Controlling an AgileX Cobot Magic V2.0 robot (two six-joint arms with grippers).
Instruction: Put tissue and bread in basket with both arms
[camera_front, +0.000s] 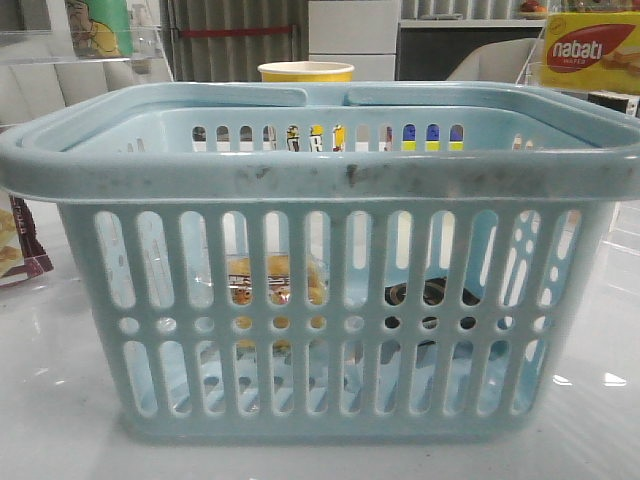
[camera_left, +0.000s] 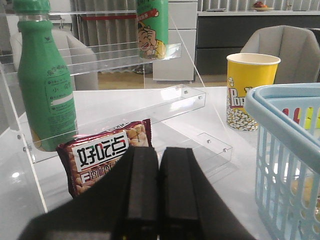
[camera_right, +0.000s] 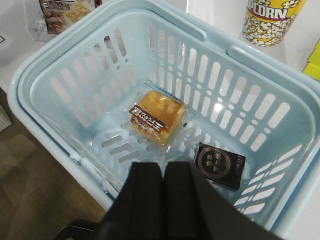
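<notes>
Pale blue-grey basket on the white tabletop. Inside it, on its floor: wrapped bread; black tissue packet just beside it. Left fingers and right fingers both clenched, holding nothing.

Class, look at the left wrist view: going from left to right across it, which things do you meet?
Green bottle → maroon snack packet → green can on the upper shelf → yellow popcorn cup → basket.
</notes>
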